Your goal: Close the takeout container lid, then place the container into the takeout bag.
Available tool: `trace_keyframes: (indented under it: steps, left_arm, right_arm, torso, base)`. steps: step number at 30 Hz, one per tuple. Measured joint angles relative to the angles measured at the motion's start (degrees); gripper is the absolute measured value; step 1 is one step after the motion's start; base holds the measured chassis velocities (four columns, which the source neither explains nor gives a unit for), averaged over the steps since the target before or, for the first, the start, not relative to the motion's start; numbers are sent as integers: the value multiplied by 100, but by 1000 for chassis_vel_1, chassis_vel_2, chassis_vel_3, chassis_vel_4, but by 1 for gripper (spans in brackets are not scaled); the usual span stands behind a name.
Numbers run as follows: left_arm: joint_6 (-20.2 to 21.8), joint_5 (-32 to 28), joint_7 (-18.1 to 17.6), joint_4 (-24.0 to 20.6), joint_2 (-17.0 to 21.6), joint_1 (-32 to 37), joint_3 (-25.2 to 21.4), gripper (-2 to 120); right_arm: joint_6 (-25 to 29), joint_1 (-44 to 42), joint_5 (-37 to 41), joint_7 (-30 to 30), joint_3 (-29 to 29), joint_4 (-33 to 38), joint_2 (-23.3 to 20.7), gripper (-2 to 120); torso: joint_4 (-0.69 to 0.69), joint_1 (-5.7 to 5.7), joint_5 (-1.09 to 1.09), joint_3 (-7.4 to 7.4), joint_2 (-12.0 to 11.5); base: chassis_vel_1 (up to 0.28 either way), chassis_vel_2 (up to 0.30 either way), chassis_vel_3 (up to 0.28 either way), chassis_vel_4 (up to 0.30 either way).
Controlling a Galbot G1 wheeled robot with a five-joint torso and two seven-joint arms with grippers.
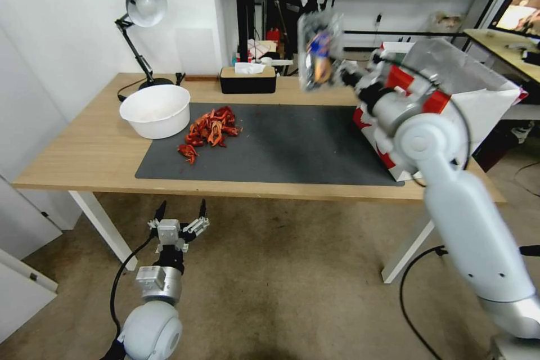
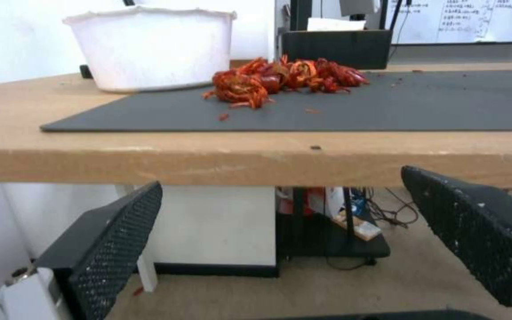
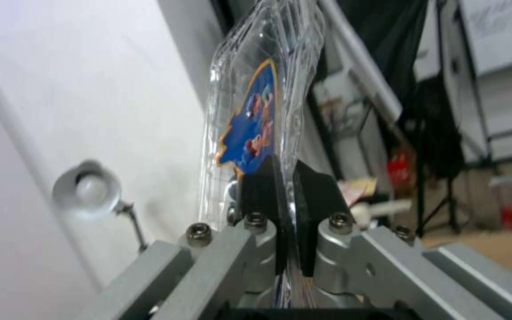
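**Clamshell riding high in the right gripper**

The right gripper (image 3: 286,186) is clamping its black fingers (image 3: 262,186) tight on one edge of the small clear plastic clamshell takeout container (image 1: 319,50), which is standing on end in the air above the wooden table (image 1: 84,152). A blue and orange label is showing through the plastic. Just beside and below that gripper, the large red-and-white paper takeout bag (image 1: 478,95) is sitting with its silver foil lining gaping. The left gripper (image 1: 179,219) is hanging low before the table's front edge, fingers spread wide, holding nothing. Beyond it, red crayfish shells (image 1: 211,129) are lying on the dark grey mat (image 1: 281,146) beside the round white bowl (image 1: 156,111).
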Motion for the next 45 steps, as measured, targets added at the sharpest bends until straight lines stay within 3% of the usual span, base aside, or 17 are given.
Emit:
trace_keyframes:
  steps: [8,20,27,31,33,37,45]
  left_arm:
    - [-55,83,4,-3,-55,56,35,100]
    - [-170,187,14,50,-101,100,120,100]
    - [-174,275,-14,61,-138,141,146,100]
    - [-170,296,-26,66,-137,186,160,100]
    - [-148,302,-39,69,-141,155,207,100]
    - [-107,308,-50,72,-144,145,220,100]
    - [-67,223,-56,79,-106,60,184,100]
  right_arm:
    - [520,-125,-405,32,500,-62,-599,0]
    - [576,-639,-653,95,1258,-394,-1226,0]
    - [477,-1058,-689,195,1494,-468,-1296,0]
    - [447,-1238,-682,207,1535,-453,-1271,10]
    - [413,-1361,-627,239,1541,-408,-1187,22]
    - [397,-1377,-601,290,1515,-405,-1090,32]
    - [406,-1362,-630,271,1331,-246,-926,65]
  torso:
    - [0,0,1,0,0]
    - [0,0,-1,-1,0]
    - [0,0,0,0,0]
    - [1,-1,0,0,0]
    - [0,0,0,0,0]
    - [0,-1,-1,0,0]
    - [0,0,-1,0,0]
  base:
    - [0,0,0,0]
    - [0,0,0,0]
    - [0,0,0,0]
    - [0,0,0,0]
    - [0,0,0,0]
    - [0,0,0,0]
    - [0,0,0,0]
